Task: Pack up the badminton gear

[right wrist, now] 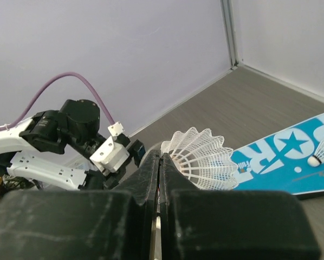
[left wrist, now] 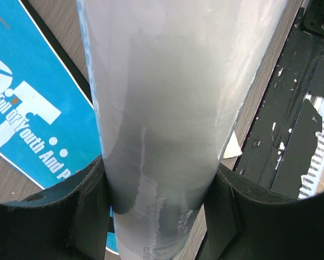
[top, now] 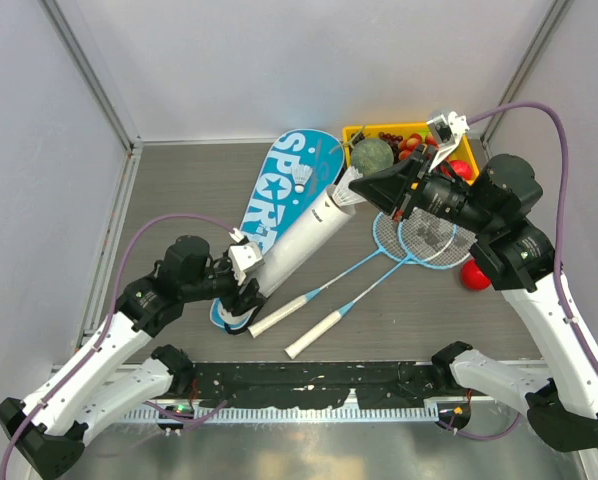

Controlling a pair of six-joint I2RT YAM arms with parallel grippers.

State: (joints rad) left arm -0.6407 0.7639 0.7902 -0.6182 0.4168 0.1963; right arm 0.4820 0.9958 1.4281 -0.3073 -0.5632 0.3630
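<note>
Top external view: a grey wood-grain table [top: 179, 190] sits between pale walls, with both arms reaching over it.
Bag: the blue racket-shaped bag [top: 279, 190] lies flat at centre-left. It is glossy, with white "SPORT" lettering and a star. Nothing shows whether anything is packed inside.
Tube: the long white tube [top: 304, 240] is a smooth matte cylinder with faint scuffs. It slants across the bag's right edge, its open mouth pointing toward the tray. Its inside is not visible.
Rackets: two rackets [top: 394, 235] lie side by side on the table right of the tube. They have thin light-blue frames, white string mesh and white wrapped handles. Their heads overlap and the handles point toward the near edge.
Tray: the yellow tray [top: 354, 132] stands at the far right and holds a green round fruit [top: 372, 155] and small dark-red and red pieces.
Red fruit: a red round fruit [top: 475, 275] rests on the table just beside the racket heads.
Left tool: the left tool [top: 249, 285] is clamped on the tube's lower end, one black finger [left wrist: 86, 216] pressed against each side.
Right tool: the right tool [top: 364, 185] has its fingers pressed together at the tube's mouth. The netted shuttlecock [right wrist: 200, 157] fans out right at its tips. I cannot tell whether the skirt is pinched.
Loose shuttlecock: the loose shuttlecock [top: 301, 178] is white and feathered, and lies on the bag's upper part.
</note>
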